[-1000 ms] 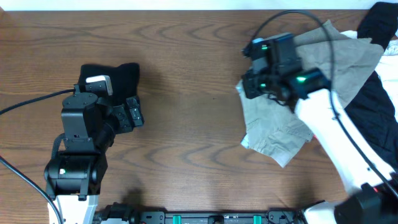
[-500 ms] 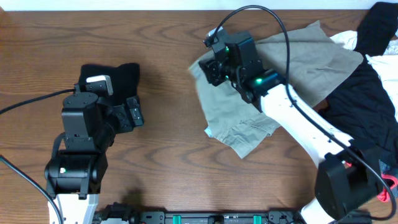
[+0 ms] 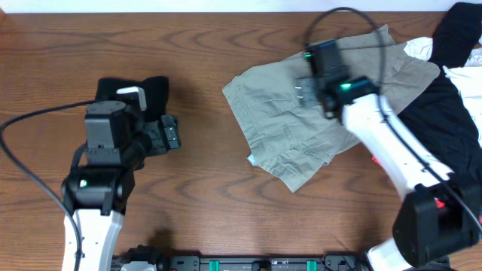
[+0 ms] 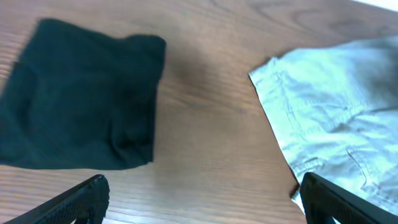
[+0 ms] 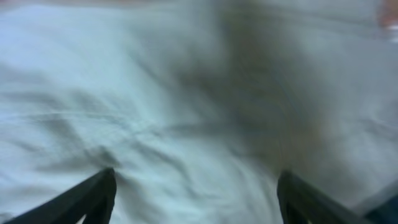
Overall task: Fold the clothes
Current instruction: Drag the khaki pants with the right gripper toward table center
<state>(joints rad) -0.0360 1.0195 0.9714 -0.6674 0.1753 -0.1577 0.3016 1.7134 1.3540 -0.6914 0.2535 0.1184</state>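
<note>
The shorts (image 3: 294, 132) have been dragged leftward off the pile (image 3: 452, 105) at the right edge and let go. They now lie spread but rumpled, right of the table's (image 3: 203, 196) centre. The right gripper (image 5: 198, 199) is held just above them, fingers apart, nothing clamped. The left gripper (image 4: 205, 208) is likewise open, beside a folded black cloth (image 3: 147, 90). Bare wood is left between cloth and shorts (room enough, it is judged, for flattening), though the right hem touches the pile.

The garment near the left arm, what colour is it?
The garment is black; clearest in left wrist view.
</note>
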